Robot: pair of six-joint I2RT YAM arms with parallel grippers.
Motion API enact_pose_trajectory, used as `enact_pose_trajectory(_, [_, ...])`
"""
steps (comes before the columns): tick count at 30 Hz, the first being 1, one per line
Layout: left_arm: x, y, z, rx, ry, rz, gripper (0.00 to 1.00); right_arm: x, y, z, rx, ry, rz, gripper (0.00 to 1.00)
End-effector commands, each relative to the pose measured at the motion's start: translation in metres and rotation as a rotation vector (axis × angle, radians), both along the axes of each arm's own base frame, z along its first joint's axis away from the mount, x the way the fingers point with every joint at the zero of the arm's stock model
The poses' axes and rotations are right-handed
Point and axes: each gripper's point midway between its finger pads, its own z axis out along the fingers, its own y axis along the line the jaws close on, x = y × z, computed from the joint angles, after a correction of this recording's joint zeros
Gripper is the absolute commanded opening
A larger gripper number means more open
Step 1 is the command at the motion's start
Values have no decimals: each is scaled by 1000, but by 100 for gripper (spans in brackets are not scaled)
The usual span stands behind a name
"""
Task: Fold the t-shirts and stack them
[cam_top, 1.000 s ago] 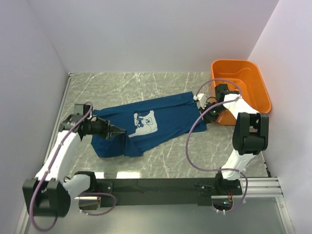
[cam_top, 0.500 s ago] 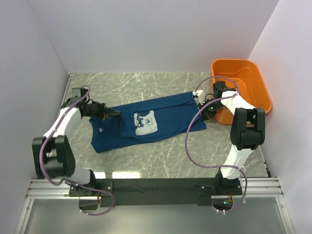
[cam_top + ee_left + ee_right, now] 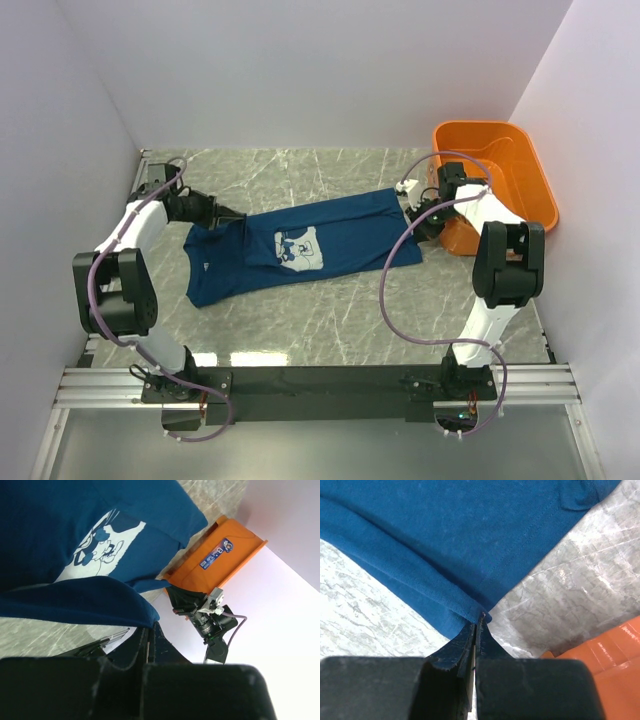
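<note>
My left pincer [image 3: 150, 630], black moulded plastic with tapering fingers, is closed to a slit on a lifted edge of the dark teal-blue short-sleeved cotton t-shirt [image 3: 345, 240], at the garment's far-left corner. My right pincer [image 3: 479, 622], of the same black plastic, is pinched shut on a hem corner at the t-shirt's right end, just beside the orange plastic basket [image 3: 520, 170].

The t-shirt lies stretched lengthwise between the two pincers across the middle of the grey-veined, marble-patterned table [image 3: 300, 170], chest side up. Its cloth is matte and soft. In the right wrist view a stitched seam line crosses it, and a low rounded fold runs along the near edge. In the left wrist view the held edge hangs as a smooth curved flap above the table.

The pale grey rectangular print [image 3: 297, 250] bears a dark cartoon figure and sits left of the garment's middle.

The basket is a smooth, glossy tub with rounded corners and sloping walls. It stands in the far right corner against the plain white wall [image 3: 320, 70].
</note>
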Motion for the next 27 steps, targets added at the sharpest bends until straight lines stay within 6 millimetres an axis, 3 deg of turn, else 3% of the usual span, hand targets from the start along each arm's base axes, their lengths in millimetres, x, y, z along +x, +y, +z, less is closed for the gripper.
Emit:
enact_pose_trajectory(1, [15,4,21,-6,-98,-25,0,11,5,28,20,-113,27,0])
enact_pose_trajectory(9, [35,11,12,-6,-91,-25,1,31,7,37,45,-122,-73,0])
enact_pose_trajectory(20, [51,14,-4,6,-72,-39,1,38,5,21,28,-101,-132,0])
enact_pose_trajectory(27, [65,17,0,30,-99,-51,1,43,0,18,0,-106,-166,0])
